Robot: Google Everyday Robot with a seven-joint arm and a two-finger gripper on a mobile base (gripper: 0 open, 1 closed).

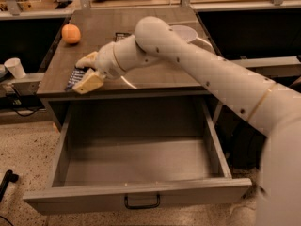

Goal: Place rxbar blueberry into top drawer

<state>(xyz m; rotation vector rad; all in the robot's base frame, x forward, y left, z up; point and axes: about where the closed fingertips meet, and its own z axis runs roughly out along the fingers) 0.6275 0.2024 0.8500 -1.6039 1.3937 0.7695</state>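
The rxbar blueberry (pixel 74 77), a flat dark blue bar, is held in my gripper just above the counter's front left edge. My gripper (pixel 87 71) is at the bar with its fingers closed on it. One tan finger (pixel 88 83) is over the bar's near side, the other (pixel 86 60) behind it. The bar is being lifted off the counter and is partly hidden by the near finger. The top drawer (pixel 56 159) is pulled wide open below the counter. It is grey, with a black handle (pixel 142 202) at the centre of its front, and nothing shows inside.
An orange (pixel 71 34) sits at the counter's back left. A white round dish (pixel 187 32) and a dark packet (pixel 122 35) lie behind my arm. A white cup (pixel 15 68) stands on a ledge left of the counter. My arm crosses the counter from the right.
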